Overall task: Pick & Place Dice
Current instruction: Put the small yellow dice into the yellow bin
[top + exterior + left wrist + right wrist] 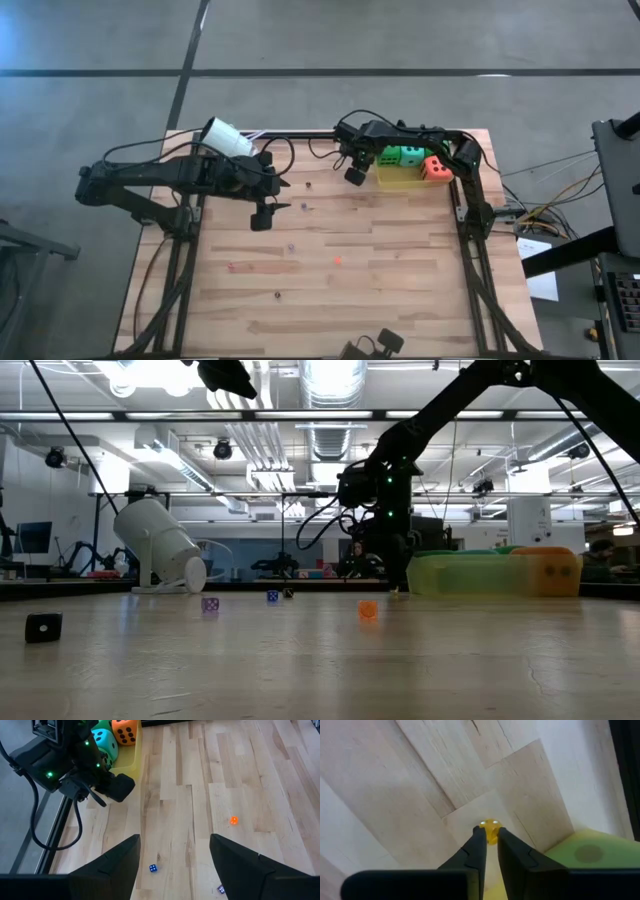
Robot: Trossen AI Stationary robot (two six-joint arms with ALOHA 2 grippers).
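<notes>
Four big soft dice, two green (pixel 390 155), one teal (pixel 410 156) and one orange-red (pixel 436 168), lie in a yellow tray (pixel 398 180) at the table's far right. Just left of the tray, my right gripper (pixel 354 176) points down at the wood, its fingers closed on a tiny yellow die (pixel 490 830). My left gripper (pixel 175 845) hangs open above the table's far-left middle (pixel 263 218), holding nothing. The left wrist view also shows the teal die (pixel 105 742) and the orange-red die (pixel 125 731) behind my right gripper (pixel 117 787). My right gripper pinches the tiny yellow die by two opposite sides (pixel 492 836), only at the free ends of its fingers (pixel 479 840). The fingers come from above, pointing steeply down. The die appears to sit on the wood beside the tray's corner.
Tiny dice are scattered on the wood: orange (pixel 233 820), blue (pixel 153 868), purple (pixel 210 604), black (pixel 44 626). A white cup (pixel 228 138) lies on its side at the far left. Bare planks fill the table's middle and near side.
</notes>
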